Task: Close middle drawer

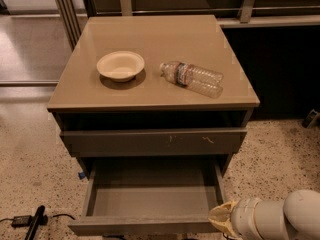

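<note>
The middle drawer [150,200] is pulled far out of the cabinet, low in the camera view. Its grey box interior shows and looks empty. Its plain flat front [140,226] runs along the bottom of the view. My gripper [220,219] is at the bottom right, on a white arm. Its pale tip is at the right end of the drawer front, close to or touching its front right corner. The drawer above [152,141] has small pale scratch marks on its front and stands slightly out from the cabinet.
On the tan cabinet top [150,31] lie a cream bowl [120,65] and a clear plastic bottle [192,78] on its side. The floor is speckled. A black cable and plug [30,220] lie at the bottom left. A dark wall and rails stand behind.
</note>
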`<state>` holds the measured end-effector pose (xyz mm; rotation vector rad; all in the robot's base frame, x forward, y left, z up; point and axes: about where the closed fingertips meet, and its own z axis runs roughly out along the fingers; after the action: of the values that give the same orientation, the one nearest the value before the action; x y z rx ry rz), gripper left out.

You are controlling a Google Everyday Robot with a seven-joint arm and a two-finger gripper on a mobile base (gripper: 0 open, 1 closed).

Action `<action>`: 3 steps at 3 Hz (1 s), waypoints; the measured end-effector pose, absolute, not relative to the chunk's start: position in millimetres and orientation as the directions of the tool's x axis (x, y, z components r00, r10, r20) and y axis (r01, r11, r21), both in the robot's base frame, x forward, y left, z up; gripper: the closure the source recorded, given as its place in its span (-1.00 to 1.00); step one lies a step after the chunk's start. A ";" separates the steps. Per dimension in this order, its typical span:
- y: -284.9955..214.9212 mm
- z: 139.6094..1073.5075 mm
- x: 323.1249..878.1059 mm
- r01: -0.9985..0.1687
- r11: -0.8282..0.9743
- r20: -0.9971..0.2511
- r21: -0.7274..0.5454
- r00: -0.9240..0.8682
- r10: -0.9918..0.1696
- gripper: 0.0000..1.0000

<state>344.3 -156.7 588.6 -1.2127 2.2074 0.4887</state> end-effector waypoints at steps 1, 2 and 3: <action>-156.7 588.6 344.3 -0.852 0.522 -0.634 0.044 -0.428 -0.644 1.00; -150.2 574.8 343.3 -0.858 0.511 -0.630 0.052 -0.425 -0.650 1.00; -147.0 531.5 334.3 -0.858 0.510 -0.606 0.057 -0.436 -0.665 1.00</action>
<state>334.3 -147.0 531.5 -1.2434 2.2354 0.4913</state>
